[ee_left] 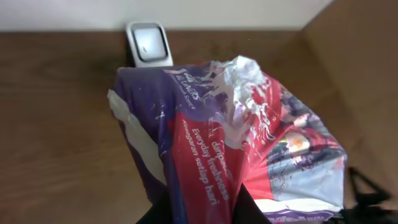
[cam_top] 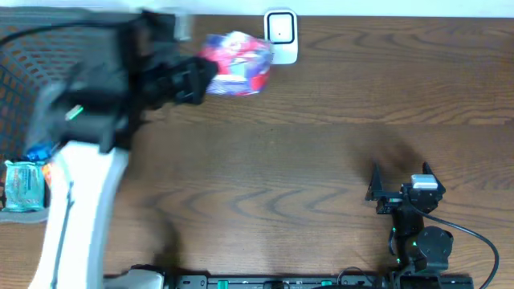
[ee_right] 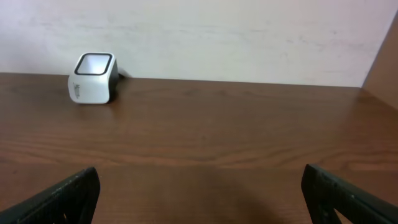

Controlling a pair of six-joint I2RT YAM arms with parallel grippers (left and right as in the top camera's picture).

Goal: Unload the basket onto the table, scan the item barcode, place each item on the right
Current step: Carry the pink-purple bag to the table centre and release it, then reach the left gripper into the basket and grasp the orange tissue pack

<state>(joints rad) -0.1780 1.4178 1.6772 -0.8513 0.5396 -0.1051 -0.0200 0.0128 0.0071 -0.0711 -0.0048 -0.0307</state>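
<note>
On the table (cam_top: 321, 160), a dark mesh basket (cam_top: 16, 72) stands at the far left, and the work happens along the back edge.

The bag (cam_top: 237, 64), a crumpled pouch in red, purple and white, is in the air near the back edge, held at one end by the left claw (cam_top: 205, 76). The jaws are nearly closed and pinch the bag's edge. In the overhead view its free end reaches the scanner (cam_top: 281, 36) and seems to cover a corner of it, but whether they touch cannot be told.

The picking up looks done, and the bag has been brought to the scanner. What comes next is probably letting the bag go onto the middle of the table. No barcode shows on the sides of the bag that the cameras see, so it may be on the underside, or the bag may need a turn. Nothing in the pictures shows that a reading has happened.

The long axis of the bag runs out from the claw toward the scanner, roughly along the back edge. The crumpled free end leads. The scanner's window looks upward.

The right claw (cam_top: 399, 183) is held above the right side of the table, well apart from the bag, with jaws wide and empty.
</note>
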